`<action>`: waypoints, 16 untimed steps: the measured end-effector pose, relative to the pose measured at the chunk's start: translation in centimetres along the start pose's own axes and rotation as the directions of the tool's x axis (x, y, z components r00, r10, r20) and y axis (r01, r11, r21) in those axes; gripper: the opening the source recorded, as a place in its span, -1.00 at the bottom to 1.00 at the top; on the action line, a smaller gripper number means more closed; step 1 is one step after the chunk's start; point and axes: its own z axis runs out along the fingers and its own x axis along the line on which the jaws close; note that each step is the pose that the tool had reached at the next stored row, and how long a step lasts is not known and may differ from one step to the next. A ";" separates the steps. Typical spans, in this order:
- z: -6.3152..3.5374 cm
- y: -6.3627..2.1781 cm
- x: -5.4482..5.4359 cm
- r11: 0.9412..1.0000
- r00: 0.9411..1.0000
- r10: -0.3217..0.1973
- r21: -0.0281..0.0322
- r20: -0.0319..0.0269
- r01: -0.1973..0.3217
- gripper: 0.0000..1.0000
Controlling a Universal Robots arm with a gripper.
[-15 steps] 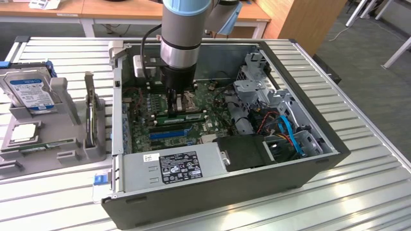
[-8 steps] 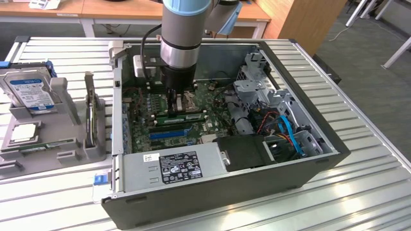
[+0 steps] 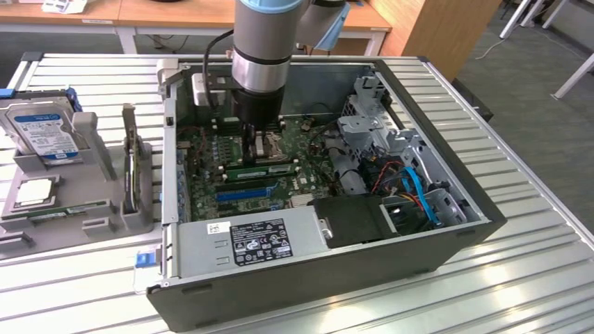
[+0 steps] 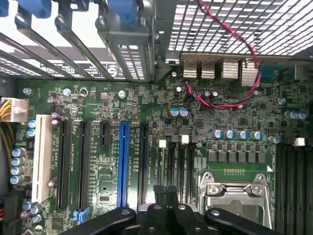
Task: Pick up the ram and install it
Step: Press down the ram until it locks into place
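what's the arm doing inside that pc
The robot arm reaches down into the open computer case, with its gripper close above the motherboard near the CPU socket. A green RAM stick lies across the board just below the arm.

motherboard (image 3: 243, 163) in case (image 3: 436, 146) — hand (image 4: 166, 193) above

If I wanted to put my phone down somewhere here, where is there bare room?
Free: the ribbed metal table on the exterior view's right of the PC case, and the strip in front of it. Crowded: inside the case, where the arm reaches down over the motherboard, and the grey parts tray with a hard drive on the exterior view's left.
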 end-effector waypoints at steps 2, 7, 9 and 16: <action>-0.41 0.01 0.0 1.000 1.000 0.000 0.000 0.000 0.000 -0.80; -1.71 0.06 0.0 1.000 1.000 0.000 -0.001 0.000 0.000 -0.80; -2.23 0.07 0.0 1.000 1.000 0.000 -0.001 0.000 0.000 -0.80; -3.71 0.11 0.0 1.000 1.000 0.000 -0.003 0.000 0.000 -0.80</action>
